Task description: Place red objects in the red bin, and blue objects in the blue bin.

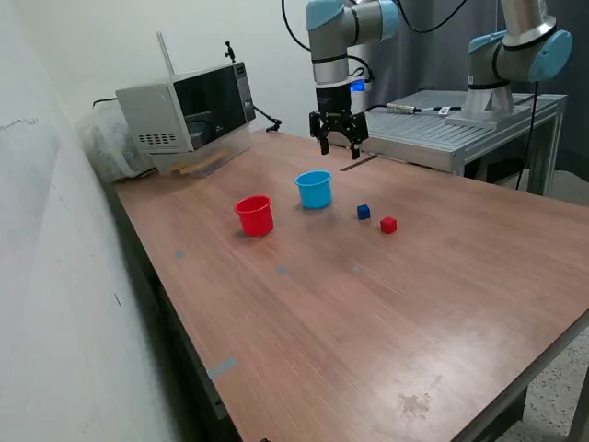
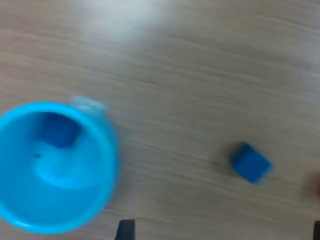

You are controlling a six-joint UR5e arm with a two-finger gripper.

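Observation:
The light blue bin (image 1: 314,189) stands upright on the wooden table, with the red bin (image 1: 254,215) to its left in the exterior view. In the wrist view the blue bin (image 2: 52,167) holds one dark blue cube (image 2: 60,131). A second blue cube (image 1: 363,212) (image 2: 251,162) lies on the table to the bin's right in the exterior view, and a red cube (image 1: 388,225) sits just beyond it. My gripper (image 1: 340,149) hangs open and empty above the table, behind the blue bin. The inside of the red bin is hidden.
A white microwave (image 1: 189,106) sits at the table's far corner on the exterior view's left. A grey metal platform (image 1: 451,129) carrying a second arm (image 1: 511,55) stands behind the table. The wooden table (image 1: 368,313) stretches toward the camera.

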